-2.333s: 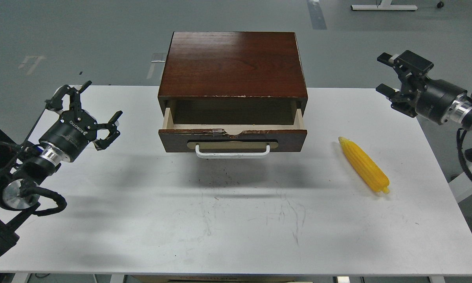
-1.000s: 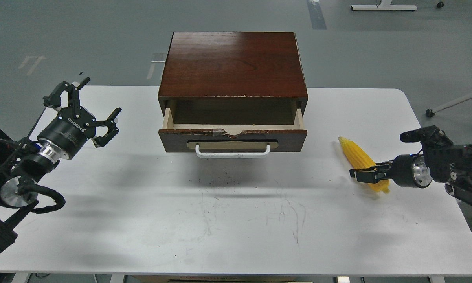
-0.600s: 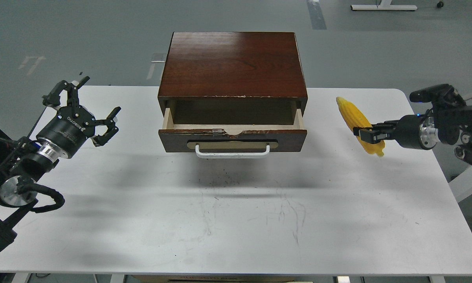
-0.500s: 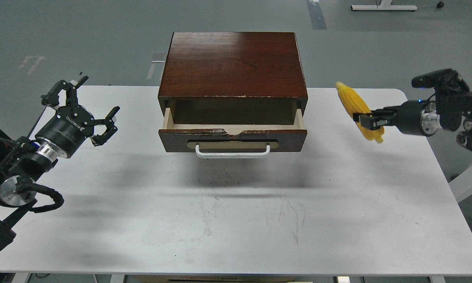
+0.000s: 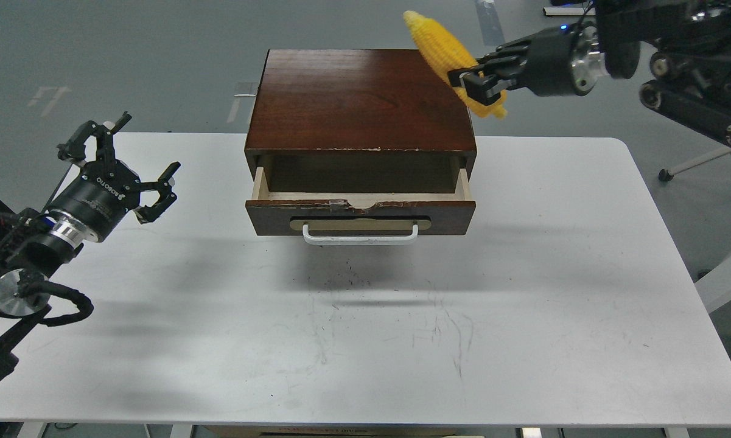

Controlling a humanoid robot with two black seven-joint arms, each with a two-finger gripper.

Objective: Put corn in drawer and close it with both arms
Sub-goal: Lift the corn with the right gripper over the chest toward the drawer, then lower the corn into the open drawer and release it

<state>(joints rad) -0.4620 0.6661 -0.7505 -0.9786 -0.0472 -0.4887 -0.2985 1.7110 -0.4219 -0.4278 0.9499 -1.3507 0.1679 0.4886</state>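
— What's changed from the head view since a couple of seconds back?

— The corn [image 5: 447,52] is off the tabletop [image 5: 523,292]. It lay on the right side before; now it hangs in the upper right of the frame, above the right rear corner of the wooden cabinet [image 5: 360,100]. The right end effector [image 5: 476,82] is clenched around the cob near its thicker lower end, and its arm has swung up from the right edge to the top right corner.

— And the other arm?

— The left end effector [image 5: 122,167] sits at the left of the frame with its fingers [image 5: 169,172] spread, gripping nothing. It has drifted slightly left and is otherwise much as before.

— Which way does the cob point?

— Its long axis runs diagonally: the tapered tip aims to the upper left of the frame, the blunt end to the lower right, just past the claw.

— The drawer?

— The drawer [image 5: 360,207] is pulled partly out at the frame's centre, same as earlier, pale inner sides showing, white handle [image 5: 360,234] facing the bottom of the frame. The corn is well above it, touching nothing but the claw.
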